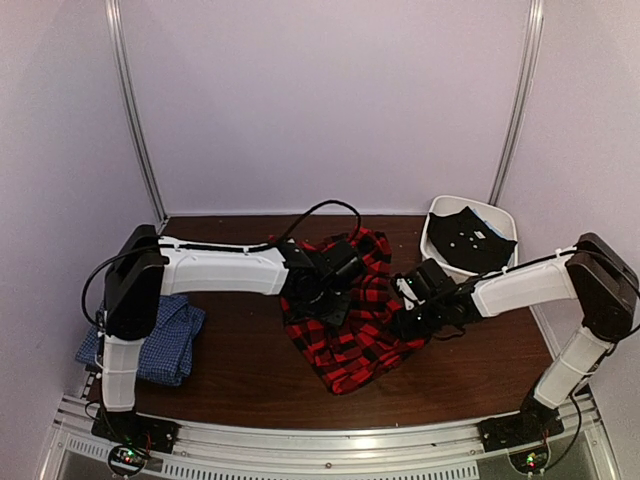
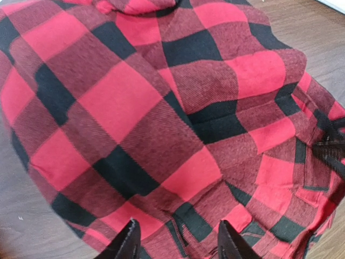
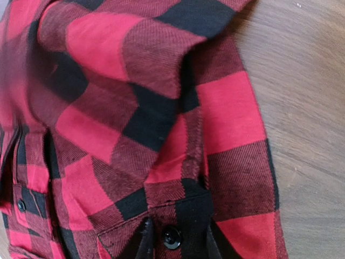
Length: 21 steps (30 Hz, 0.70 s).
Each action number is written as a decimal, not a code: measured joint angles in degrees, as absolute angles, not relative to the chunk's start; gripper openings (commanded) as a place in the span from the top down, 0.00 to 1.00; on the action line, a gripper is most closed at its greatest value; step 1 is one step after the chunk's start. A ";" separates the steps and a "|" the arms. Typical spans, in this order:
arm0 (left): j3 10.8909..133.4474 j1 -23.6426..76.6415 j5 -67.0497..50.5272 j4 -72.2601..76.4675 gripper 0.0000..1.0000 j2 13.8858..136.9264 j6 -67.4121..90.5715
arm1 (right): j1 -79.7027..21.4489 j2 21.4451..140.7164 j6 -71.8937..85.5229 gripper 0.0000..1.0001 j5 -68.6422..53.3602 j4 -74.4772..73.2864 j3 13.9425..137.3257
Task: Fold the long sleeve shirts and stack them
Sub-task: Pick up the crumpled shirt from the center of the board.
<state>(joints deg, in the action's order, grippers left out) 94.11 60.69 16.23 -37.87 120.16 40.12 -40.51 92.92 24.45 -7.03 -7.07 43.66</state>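
The red-and-black plaid shirt (image 1: pixel 350 340) lies crumpled in the middle of the table, and both arms reach down onto it. My left gripper (image 1: pixel 325 298) hovers over its left part. In the left wrist view its jaws (image 2: pixel 179 240) stand apart above the plaid cloth (image 2: pixel 161 118) with nothing pinched. My right gripper (image 1: pixel 408 318) is at the shirt's right edge. Its fingers (image 3: pixel 144 240) straddle a cuff with a black button (image 3: pixel 172 238), and the cuff lies flat between them. The blue checked shirt (image 1: pixel 160 340) sits folded at the left edge, behind the left arm.
A white bin (image 1: pixel 505 215) holding a black cloth (image 1: pixel 468 240) stands at the back right. Bare brown tabletop (image 1: pixel 240 370) shows in front of the plaid shirt. White walls close in the back and both sides.
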 measured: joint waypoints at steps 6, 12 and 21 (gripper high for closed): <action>96.07 60.62 14.83 -37.41 0.27 123.61 40.01 | -41.19 92.90 25.06 1.00 -7.46 -7.60 44.58; 99.09 60.12 14.81 -37.45 0.20 126.56 39.99 | -41.41 90.30 25.89 1.00 -7.75 -8.75 44.88; 102.89 58.35 16.97 -37.56 0.49 129.69 40.32 | -41.80 87.50 27.07 1.00 -8.56 -9.34 45.06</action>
<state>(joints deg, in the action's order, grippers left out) 102.89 58.35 16.97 -37.56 129.69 40.32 -41.80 87.50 27.07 -8.56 -9.34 45.06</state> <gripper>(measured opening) 0.627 0.051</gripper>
